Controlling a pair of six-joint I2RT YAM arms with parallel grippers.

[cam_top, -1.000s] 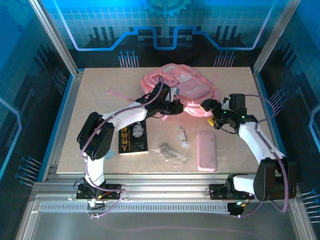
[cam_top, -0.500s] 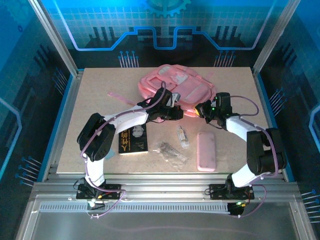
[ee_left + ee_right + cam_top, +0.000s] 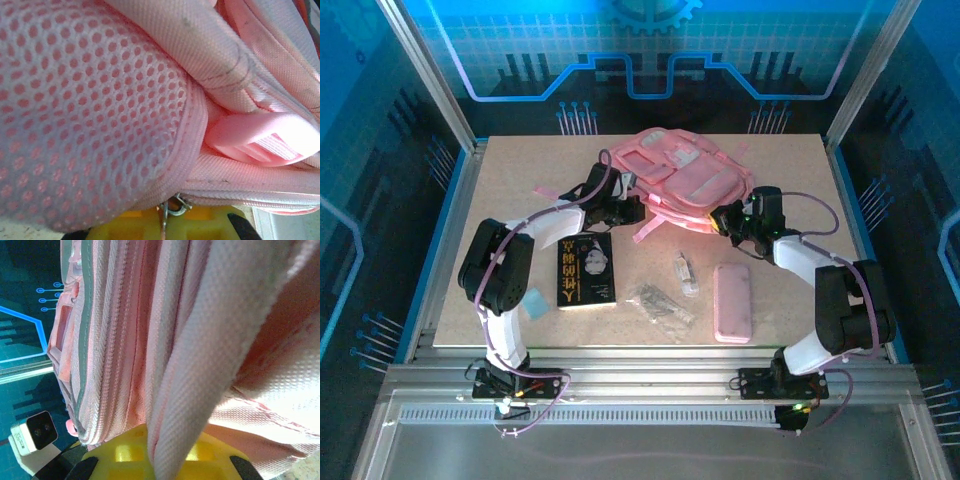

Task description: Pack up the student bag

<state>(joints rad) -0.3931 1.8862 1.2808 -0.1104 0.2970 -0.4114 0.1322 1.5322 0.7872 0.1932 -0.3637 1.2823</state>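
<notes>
The student bag, a large soft pink backpack, lies at the back middle of the table. My left gripper is at its left near edge. In the left wrist view pink mesh and the bag sit close above that gripper, which is shut on the metal zipper pull under the seam. My right gripper is at the bag's right near edge. The right wrist view has that gripper shut on a fold of the bag's fabric.
On the table near the arms lie a black book, a flat pink pencil case, a clear packet of small items and a small clear object. A loose pink strap lies left of the bag.
My right arm swung in to the bag's right edge and its gripper shut on the fabric. My left gripper moved left with the zipper pull, and the bag shifted and spread out.
</notes>
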